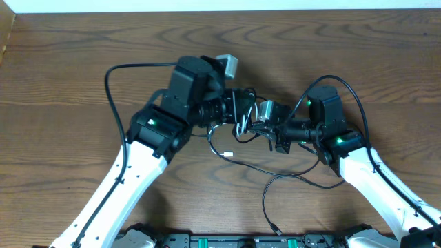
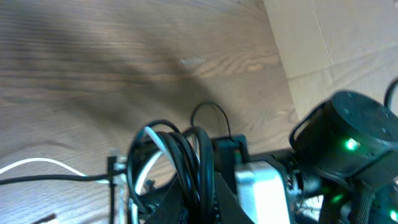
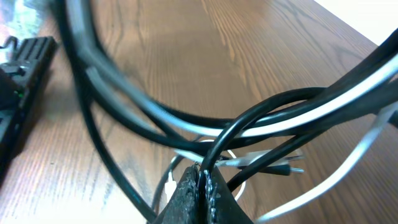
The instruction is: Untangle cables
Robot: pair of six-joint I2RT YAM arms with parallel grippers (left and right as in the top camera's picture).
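Your right hand (image 3: 200, 180) is pressed together and pinches one black cord (image 3: 214, 146) right at the fingertips. From the pinch this cord rises and bends away to the right of the hand. Above the fingertips the other cables (image 3: 186, 124) cross in a loose arc, lifted off the bench (image 3: 186, 50), with black ones and a white cord (image 3: 292, 120) lying side by side. Just beyond the fingertips, a little to the right, small plug ends (image 3: 289, 165) hang close over the wood.

Your left hand (image 1: 234, 114) is closed as well, on the bundle. In its wrist view the black loops (image 2: 183, 155) stand up directly in front of it, with a white strand among them. Whether every cord of the bundle sits inside this grip, you cannot tell.

From above, the two hands point toward each other with their tips nearly meeting, and the bundle hangs between them. Behind the hands, toward the arm bases, loose cords lie on the bench. One is a short piece ending in a white plug (image 1: 229, 153), near the left hand. The other is a long black strand (image 1: 265, 200) that runs back from the right hand to the near edge.
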